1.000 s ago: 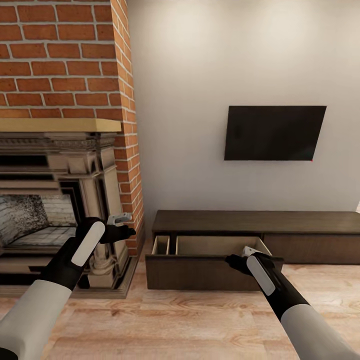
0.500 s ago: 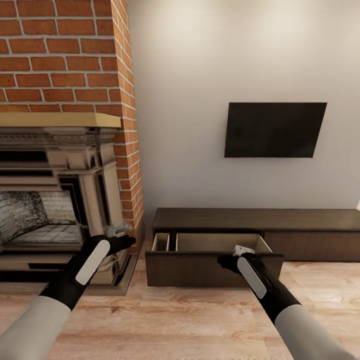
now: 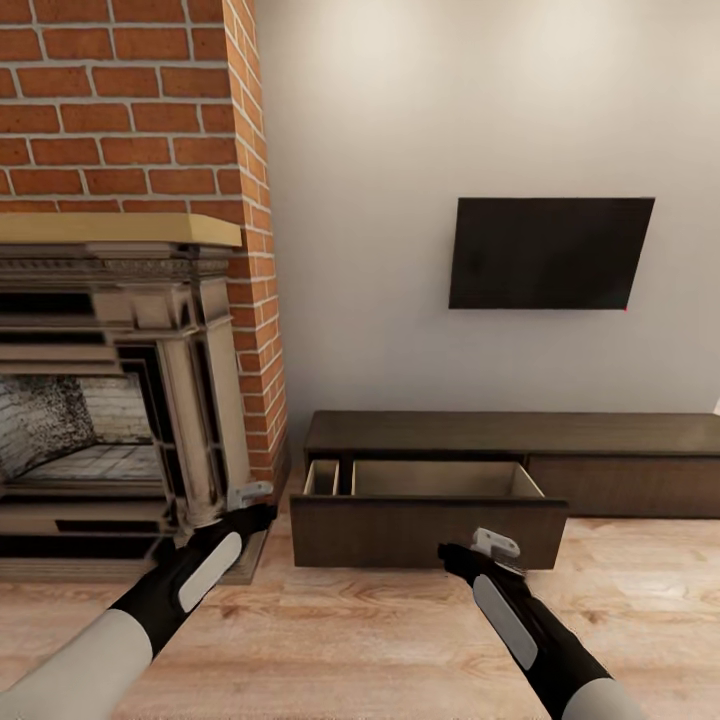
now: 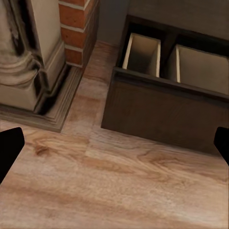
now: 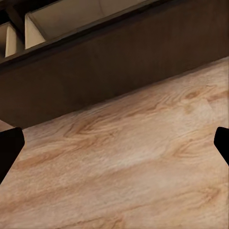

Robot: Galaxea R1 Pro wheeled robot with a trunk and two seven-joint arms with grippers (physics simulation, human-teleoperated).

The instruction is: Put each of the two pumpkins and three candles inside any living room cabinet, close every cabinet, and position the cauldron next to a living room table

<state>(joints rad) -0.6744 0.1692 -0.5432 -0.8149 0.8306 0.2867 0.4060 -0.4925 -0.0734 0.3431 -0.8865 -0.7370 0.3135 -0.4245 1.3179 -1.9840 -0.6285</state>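
We face the cabinet point(image 3: 510, 440) against the wall beside the fireplace point(image 3: 120, 380), its wide drawer point(image 3: 430, 525) pulled out. That stiff, handleless front looks heavy; we'd push its flat face. Our left gripper point(image 4: 114, 145) and right gripper point(image 5: 114, 145) gape wide, empty.
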